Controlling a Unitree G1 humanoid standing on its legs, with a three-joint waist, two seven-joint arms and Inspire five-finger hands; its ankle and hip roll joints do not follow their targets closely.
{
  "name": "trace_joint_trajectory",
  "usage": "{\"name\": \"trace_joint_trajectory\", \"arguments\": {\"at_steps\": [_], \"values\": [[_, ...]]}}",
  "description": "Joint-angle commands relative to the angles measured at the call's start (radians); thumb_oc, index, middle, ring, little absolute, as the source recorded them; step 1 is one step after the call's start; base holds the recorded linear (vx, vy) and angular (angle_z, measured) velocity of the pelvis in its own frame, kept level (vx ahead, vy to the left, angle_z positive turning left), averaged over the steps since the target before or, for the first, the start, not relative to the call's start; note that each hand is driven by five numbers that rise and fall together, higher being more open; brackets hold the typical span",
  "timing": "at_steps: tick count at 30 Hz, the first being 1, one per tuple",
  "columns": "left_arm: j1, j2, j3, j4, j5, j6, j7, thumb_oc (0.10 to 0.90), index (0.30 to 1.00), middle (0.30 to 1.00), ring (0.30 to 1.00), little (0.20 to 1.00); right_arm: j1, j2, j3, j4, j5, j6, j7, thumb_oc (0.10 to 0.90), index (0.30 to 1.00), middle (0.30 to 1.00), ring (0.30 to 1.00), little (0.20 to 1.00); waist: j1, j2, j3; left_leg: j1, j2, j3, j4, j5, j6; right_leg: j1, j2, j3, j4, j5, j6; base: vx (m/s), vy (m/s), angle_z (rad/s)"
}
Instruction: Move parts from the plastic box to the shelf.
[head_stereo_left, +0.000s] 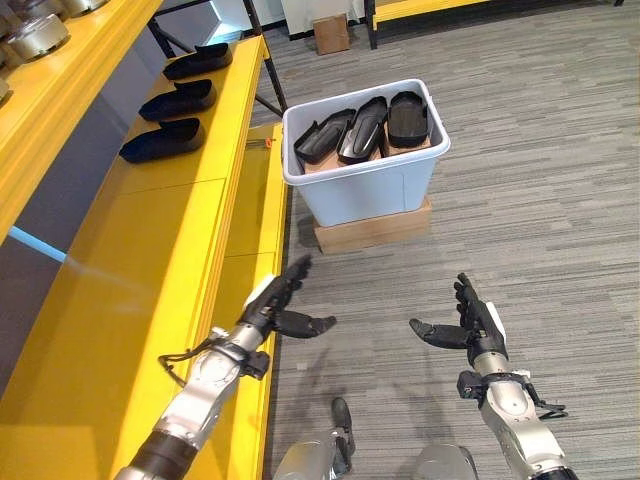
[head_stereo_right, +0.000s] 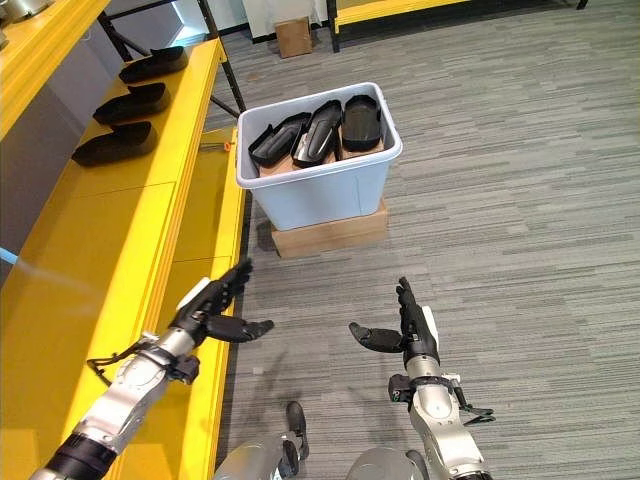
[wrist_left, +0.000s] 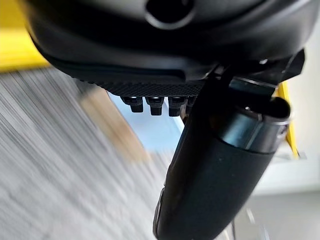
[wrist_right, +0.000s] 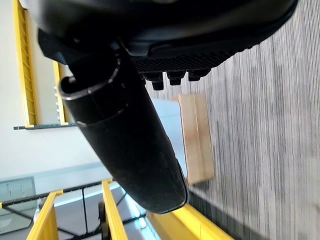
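Dark, both mine: left hand (head_stereo_left: 272, 304) and right hand (head_stereo_left: 478, 322) hang empty, fingers straight. Ahead, pale blue plastic box (head_stereo_left: 368, 188) holds three black moulded parts (head_stereo_left: 361, 128). Three black shelved parts (head_stereo_left: 163, 140) lie on yellow shelf (head_stereo_left: 150, 240); roughly half done.

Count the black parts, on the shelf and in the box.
6: three in a row on the yellow shelf, at; three in the plastic box, at. More may lie underneath.

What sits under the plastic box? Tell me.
A cardboard box on the carpet carries the plastic box. Just its front and side faces show; its top is covered.
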Motion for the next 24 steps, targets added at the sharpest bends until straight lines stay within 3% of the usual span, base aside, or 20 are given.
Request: {"name": "trace_joint_trajectory", "arguments": {"at_steps": [1,2,3,6,7,8,9,10,11,12,14,15,16,20,23,24], "values": [[-0.032,-0.031,0.035,-0.059,-0.022,-0.060,-0.010,0.900,1.000,1.000,1.000,1.000,-0.089,-0.035,0.005,-0.039,-0.021,-0.138,-0.037,0.900,1.000,1.000,1.000,1.000,-0.001,-0.003,-0.134,-0.009,-0.009,0.006,0.014,-0.154,0.062,0.018,0.111,-0.114,0.193,0.057,-0.105,0.15,0.057,-0.50],[-0.030,-0.033,0.035,-0.060,-0.023,-0.056,-0.015,0.900,1.000,1.000,1.000,1.000,-0.088,-0.033,0.006,-0.039,-0.021,-0.138,-0.041,0.900,1.000,1.000,1.000,1.000,0.002,-0.006,-0.136,-0.011,-0.011,0.010,0.017,-0.156,0.065,0.016,0.104,-0.120,0.209,0.062,-0.106,0.22,0.152,-0.47],[-0.020,-0.044,0.034,-0.069,-0.012,-0.039,-0.028,0.900,1.000,1.000,1.000,1.000,-0.084,-0.019,0.014,-0.041,-0.024,-0.125,-0.055,0.900,1.000,1.000,1.000,1.000,0.019,-0.019,-0.140,0.003,-0.025,0.038,0.028,-0.190,0.081,-0.003,0.026,-0.184,0.355,0.109,-0.098,0.21,0.158,-0.45],[0.005,-0.041,0.029,-0.079,-0.006,-0.044,-0.016,0.900,1.000,1.000,1.000,1.000,-0.090,-0.014,0.022,-0.031,-0.011,-0.123,-0.053,0.900,1.000,1.000,1.000,1.000,0.030,-0.023,-0.132,0.022,-0.022,0.074,0.022,-0.201,0.087,-0.044,0.000,-0.198,0.424,0.097,-0.100,0.16,0.061,-0.55],[0.025,-0.038,0.024,-0.083,-0.019,-0.046,-0.010,0.900,1.000,1.000,1.000,1.000,-0.100,-0.013,0.026,-0.028,-0.017,-0.116,-0.059,0.900,1.000,1.000,1.000,1.000,0.016,-0.016,-0.115,0.039,-0.006,0.089,0.008,-0.185,0.083,-0.103,0.092,-0.191,0.359,0.068,-0.115,0.16,-0.107,-0.71],[0.032,-0.037,0.025,-0.089,-0.020,-0.041,-0.010,0.900,1.000,1.000,1.000,1.000,-0.104,-0.016,0.025,-0.031,-0.014,-0.113,-0.062,0.900,1.000,1.000,1.000,1.000,0.006,-0.013,-0.105,0.055,-0.002,0.085,-0.004,-0.180,0.075,-0.140,0.146,-0.181,0.296,0.035,-0.121,0.17,-0.121,-0.73],[0.034,-0.037,0.026,-0.091,-0.019,-0.038,-0.009,0.900,1.000,1.000,1.000,1.000,-0.105,-0.017,0.025,-0.032,-0.012,-0.112,-0.062,0.900,1.000,1.000,1.000,1.000,0.003,-0.012,-0.102,0.059,-0.001,0.084,-0.007,-0.179,0.073,-0.144,0.155,-0.179,0.283,0.028,-0.123,0.18,-0.108,-0.41],[0.036,-0.036,0.028,-0.095,-0.017,-0.031,-0.009,0.900,1.000,1.000,1.000,1.000,-0.106,-0.021,0.018,-0.035,-0.011,-0.109,-0.060,0.900,1.000,1.000,1.000,1.000,-0.008,-0.010,-0.094,0.083,-0.002,0.076,-0.023,-0.177,0.068,-0.166,0.186,-0.181,0.179,0.008,-0.127,0.23,-0.155,-0.46],[0.034,-0.038,0.040,-0.103,-0.025,-0.017,-0.014,0.900,1.000,1.000,1.000,1.000,-0.104,-0.037,-0.004,-0.049,-0.014,-0.110,-0.044,0.900,1.000,1.000,1.000,1.000,-0.027,-0.006,-0.087,0.122,-0.011,0.064,-0.064,-0.180,0.069,-0.223,0.201,-0.184,0.000,0.037,-0.124,0.29,-0.193,-0.38],[0.034,-0.040,0.045,-0.110,-0.026,-0.009,-0.012,0.900,1.000,1.000,1.000,1.000,-0.102,-0.043,-0.011,-0.061,-0.017,-0.108,-0.036,0.900,1.000,1.000,1.000,1.000,-0.041,-0.009,-0.077,0.153,-0.021,0.059,-0.086,-0.189,0.071,-0.251,0.190,-0.182,-0.091,0.095,-0.107,0.30,-0.221,-0.36],[0.027,-0.036,0.044,-0.115,-0.022,-0.006,0.001,0.900,1.000,1.000,1.000,1.000,-0.099,-0.050,-0.019,-0.078,-0.022,-0.115,-0.023,0.900,1.000,1.000,1.000,1.000,-0.067,-0.018,-0.065,0.192,-0.042,0.036,-0.110,-0.208,0.068,-0.321,0.175,-0.133,-0.250,0.227,-0.062,0.28,-0.216,0.08],[0.027,-0.036,0.043,-0.115,-0.024,-0.006,0.003,0.900,1.000,1.000,1.000,1.000,-0.098,-0.051,-0.020,-0.080,-0.021,-0.117,-0.019,0.900,1.000,1.000,1.000,1.000,-0.069,-0.017,-0.063,0.198,-0.042,0.032,-0.112,-0.212,0.068,-0.321,0.174,-0.129,-0.265,0.241,-0.056,0.37,-0.284,0.50],[0.029,-0.038,0.037,-0.124,-0.043,-0.013,0.020,0.900,1.000,1.000,1.000,1.000,-0.089,-0.050,-0.037,-0.096,-0.020,-0.108,-0.003,0.900,1.000,1.000,1.000,1.000,-0.085,-0.016,-0.051,0.235,-0.044,0.002,-0.112,-0.239,0.069,-0.371,0.174,-0.074,-0.352,0.295,-0.040,0.30,-0.230,0.54],[0.052,-0.043,0.026,-0.144,-0.048,-0.022,-0.013,0.900,1.000,1.000,1.000,1.000,-0.066,-0.045,-0.054,-0.090,-0.026,-0.128,-0.002,0.900,1.000,1.000,1.000,1.000,-0.110,-0.020,-0.045,0.277,-0.043,-0.070,-0.099,-0.286,0.076,-0.367,0.207,0.021,-0.357,0.300,-0.029,0.37,-0.393,0.62],[0.091,-0.059,0.028,-0.142,-0.071,-0.060,0.000,0.900,1.000,1.000,1.000,1.000,-0.065,-0.044,-0.051,-0.083,-0.057,-0.154,0.008,0.900,1.000,1.000,1.000,1.000,-0.103,-0.039,-0.061,0.275,-0.043,-0.079,-0.047,-0.332,0.071,-0.337,0.197,0.008,-0.281,0.280,-0.035,0.31,-0.408,1.22],[0.092,-0.059,0.030,-0.145,-0.089,-0.067,0.006,0.900,1.000,1.000,1.000,1.000,-0.077,-0.053,-0.043,-0.086,-0.054,-0.162,0.012,0.900,1.000,1.000,1.000,1.000,-0.096,-0.035,-0.058,0.276,-0.029,-0.062,-0.018,-0.355,0.061,-0.346,0.190,-0.026,-0.219,0.240,-0.049,0.32,-0.480,0.61]]}}
